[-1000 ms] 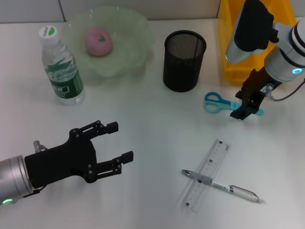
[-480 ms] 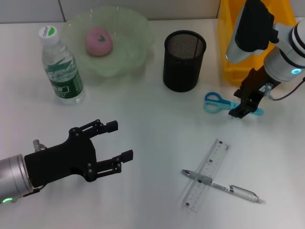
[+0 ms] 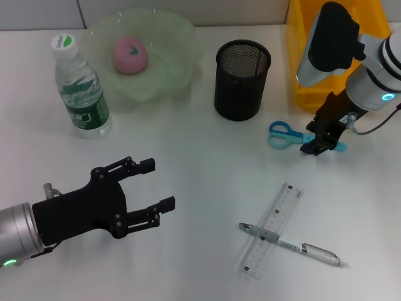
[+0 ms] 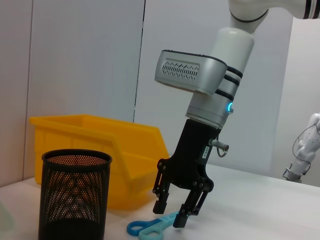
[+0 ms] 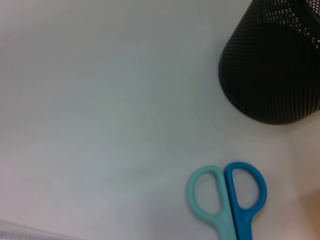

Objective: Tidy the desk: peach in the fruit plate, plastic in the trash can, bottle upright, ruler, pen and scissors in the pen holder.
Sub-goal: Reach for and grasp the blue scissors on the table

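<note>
Blue scissors (image 3: pixel 285 133) lie flat on the white desk, to the right of the black mesh pen holder (image 3: pixel 242 79). My right gripper (image 3: pixel 318 144) is closing, its fingers down over the blade end; the left wrist view shows the right gripper (image 4: pixel 170 214) straddling the scissors (image 4: pixel 150 227). The handles show in the right wrist view (image 5: pixel 227 197). A clear ruler (image 3: pixel 272 229) and a pen (image 3: pixel 291 246) lie crossed near the front. The peach (image 3: pixel 130 54) sits in the green plate (image 3: pixel 169 69). The bottle (image 3: pixel 80 88) stands upright. My left gripper (image 3: pixel 159 185) is open and empty at the front left. The bottle, ruler and bin are plastic.
A yellow bin (image 3: pixel 301 56) stands at the back right, just behind my right arm. The pen holder also shows in the right wrist view (image 5: pixel 275 65) and the left wrist view (image 4: pixel 75 195).
My right gripper has lowered slightly, closer over the scissors' blades. The left arm and all objects have not moved.
</note>
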You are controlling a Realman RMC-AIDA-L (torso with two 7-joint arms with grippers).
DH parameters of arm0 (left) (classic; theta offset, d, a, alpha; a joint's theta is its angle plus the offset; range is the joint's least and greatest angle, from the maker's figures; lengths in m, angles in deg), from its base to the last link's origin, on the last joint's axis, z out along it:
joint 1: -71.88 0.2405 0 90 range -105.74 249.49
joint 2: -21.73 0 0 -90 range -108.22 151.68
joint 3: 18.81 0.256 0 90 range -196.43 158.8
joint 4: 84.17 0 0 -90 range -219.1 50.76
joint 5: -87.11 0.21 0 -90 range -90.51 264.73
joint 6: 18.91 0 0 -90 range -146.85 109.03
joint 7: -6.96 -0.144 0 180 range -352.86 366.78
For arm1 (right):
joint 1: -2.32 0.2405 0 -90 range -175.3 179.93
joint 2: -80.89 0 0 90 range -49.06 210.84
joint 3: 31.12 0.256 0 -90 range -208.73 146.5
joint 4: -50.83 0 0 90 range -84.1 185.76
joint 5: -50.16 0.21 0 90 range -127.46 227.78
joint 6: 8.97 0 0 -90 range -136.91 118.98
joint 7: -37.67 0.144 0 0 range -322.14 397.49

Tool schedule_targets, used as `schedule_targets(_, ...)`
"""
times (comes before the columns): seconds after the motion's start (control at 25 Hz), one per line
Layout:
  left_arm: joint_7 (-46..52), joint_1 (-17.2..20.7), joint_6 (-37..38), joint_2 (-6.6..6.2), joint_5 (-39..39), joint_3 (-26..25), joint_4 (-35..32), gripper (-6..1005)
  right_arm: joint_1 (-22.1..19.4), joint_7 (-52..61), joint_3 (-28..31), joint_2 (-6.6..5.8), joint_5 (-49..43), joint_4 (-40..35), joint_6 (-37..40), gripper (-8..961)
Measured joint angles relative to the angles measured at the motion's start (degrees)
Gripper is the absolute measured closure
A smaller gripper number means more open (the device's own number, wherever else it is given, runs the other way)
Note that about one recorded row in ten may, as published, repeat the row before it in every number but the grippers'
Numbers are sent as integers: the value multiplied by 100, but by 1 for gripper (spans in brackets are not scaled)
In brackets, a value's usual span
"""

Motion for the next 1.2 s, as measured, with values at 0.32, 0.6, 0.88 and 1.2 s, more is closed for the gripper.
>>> schedule_targets(0.32,7,-8,12,0,0,-17,0,201,-18,0,85,-28,0,-23,-4,527)
schedule_targets(0.6,7,-17,18,0,0,-16,0,201,-15,0,176,-33,0,27,-4,540)
schedule_targets(0.88,7,-28,17,0,-6,-16,0,201,24,-7,263,-32,0,133,-87,588)
schedule_targets(1.2,7,-27,17,0,-14,-16,0,201,31,-10,260,-32,0,225,-144,589)
